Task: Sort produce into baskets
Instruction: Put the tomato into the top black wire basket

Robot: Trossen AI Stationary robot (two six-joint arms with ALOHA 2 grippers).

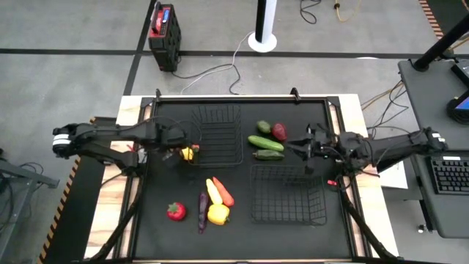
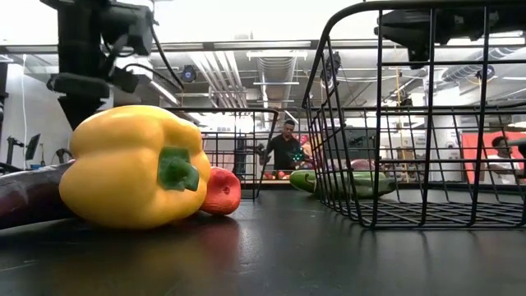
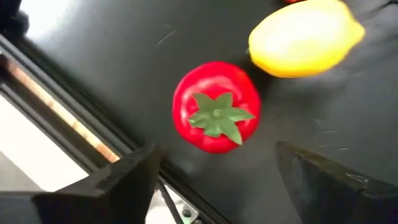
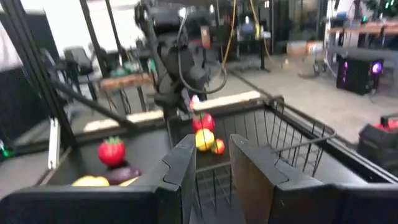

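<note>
Left gripper (image 3: 214,177) hangs with jaws spread wide and empty; tomato (image 3: 216,106) sits on the worktop just ahead of the gap, stem up, roundish with no long axis, lemon (image 3: 303,38) beyond it. Left arm nearer. Right gripper (image 4: 213,163) idles narrowly parted, empty, beside the cucumbers.

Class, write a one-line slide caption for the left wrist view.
Left gripper open above a red tomato, a yellow lemon beside it on the black mat.

Left gripper (image 3: 214,180) fingers spread wide; right gripper (image 4: 212,168) fingers nearly together.
</note>
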